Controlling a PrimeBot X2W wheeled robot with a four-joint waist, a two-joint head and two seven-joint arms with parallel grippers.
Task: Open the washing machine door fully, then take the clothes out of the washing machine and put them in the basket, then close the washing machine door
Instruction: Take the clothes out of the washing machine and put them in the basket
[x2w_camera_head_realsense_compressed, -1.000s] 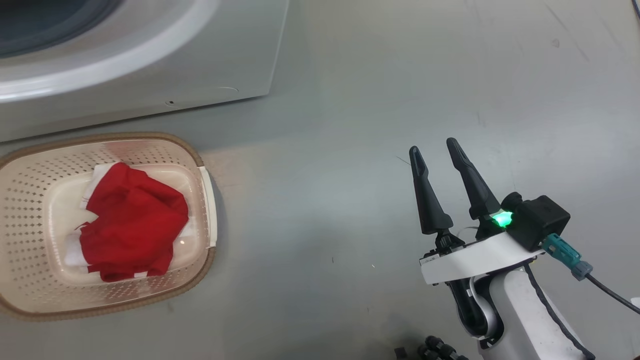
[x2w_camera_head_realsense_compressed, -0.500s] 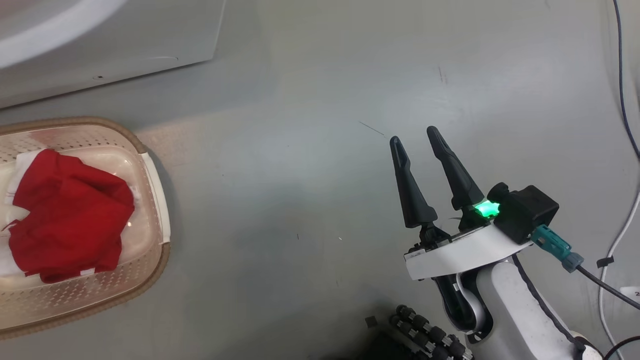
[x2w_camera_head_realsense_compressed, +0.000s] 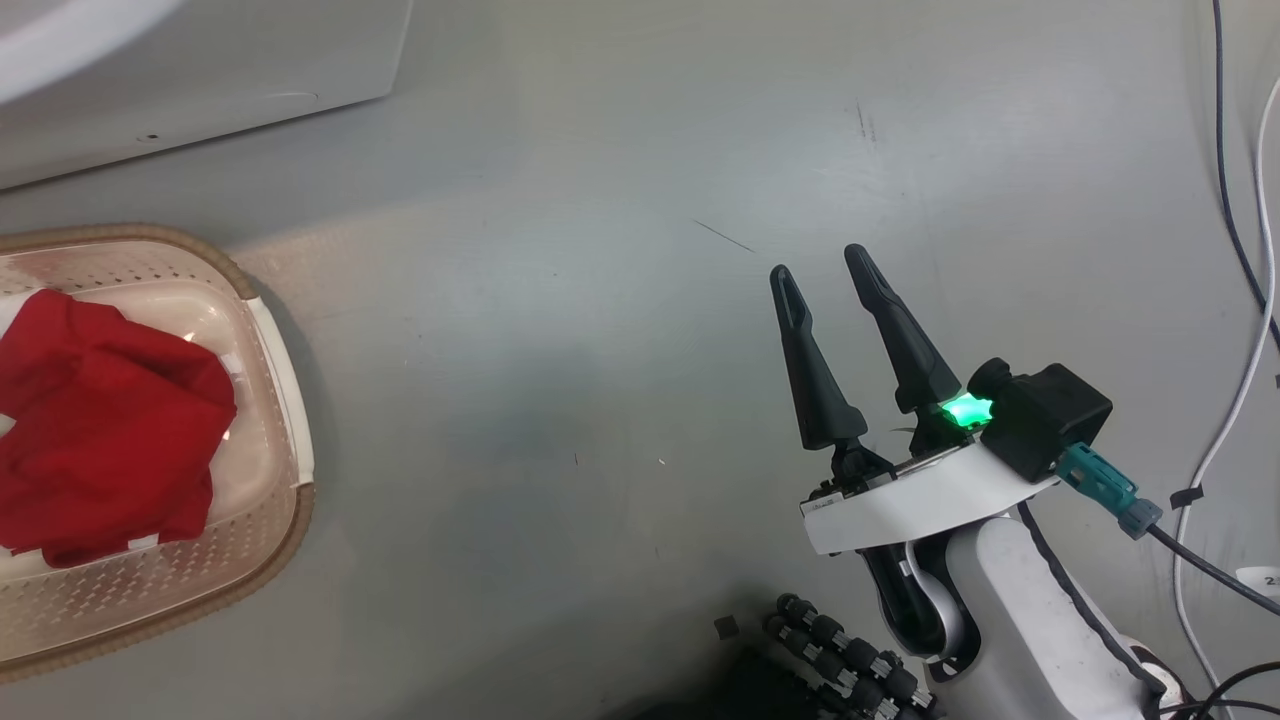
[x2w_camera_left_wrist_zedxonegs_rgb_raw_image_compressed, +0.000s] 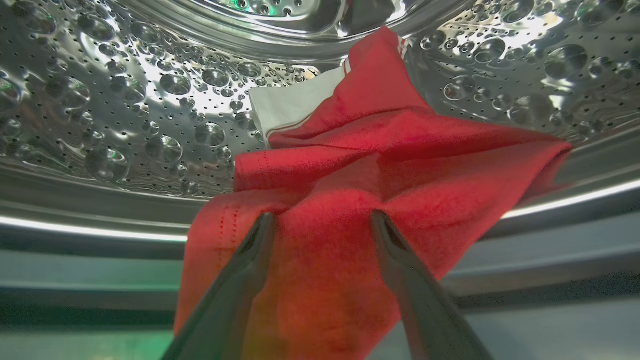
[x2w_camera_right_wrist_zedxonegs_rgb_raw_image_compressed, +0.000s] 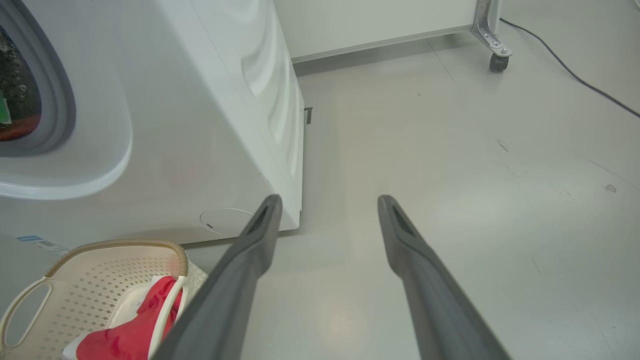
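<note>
Inside the steel drum (x2w_camera_left_wrist_zedxonegs_rgb_raw_image_compressed: 125, 100) of the washing machine (x2w_camera_right_wrist_zedxonegs_rgb_raw_image_compressed: 200, 125), my left gripper (x2w_camera_left_wrist_zedxonegs_rgb_raw_image_compressed: 321, 216) points at a red garment (x2w_camera_left_wrist_zedxonegs_rgb_raw_image_compressed: 380, 165) with a white panel. The garment lies heaped on the perforated wall and spills forward over the drum's lip. My left jaws stand spread wide and grip nothing. Both dark fingers (x2w_camera_left_wrist_zedxonegs_rgb_raw_image_compressed: 242, 280) show against the red cloth, and whether their tips touch it I cannot tell. Outside, my right gripper (x2w_camera_head_realsense_compressed: 819, 262) hangs over the bare grey floor (x2w_camera_head_realsense_compressed: 600, 350), well apart from the laundry, its jaws likewise released and empty, a green light (x2w_camera_head_realsense_compressed: 965, 410) glowing at its wrist. On the floor to my left, the cream basket (x2w_camera_head_realsense_compressed: 235, 560) with its brown woven-look rim stands just in front of the white machine's lower front, and red clothes (x2w_camera_head_realsense_compressed: 100, 430) with scraps of white trim lie crumpled inside it. From my right wrist, a pale loop handle (x2w_camera_right_wrist_zedxonegs_rgb_raw_image_compressed: 167, 312) of the basket curves across that red cloth. A small blue label (x2w_camera_right_wrist_zedxonegs_rgb_raw_image_compressed: 30, 239) sits low on the machine's front, and the grey gasket (x2w_camera_right_wrist_zedxonegs_rgb_raw_image_compressed: 57, 100) rings the open mouth, where a strip of red shows within. Cables (x2w_camera_head_realsense_compressed: 1240, 350) trail along the floor at my far right, and a castor (x2w_camera_right_wrist_zedxonegs_rgb_raw_image_compressed: 498, 62) on a metal bracket stands beyond the machine.
</note>
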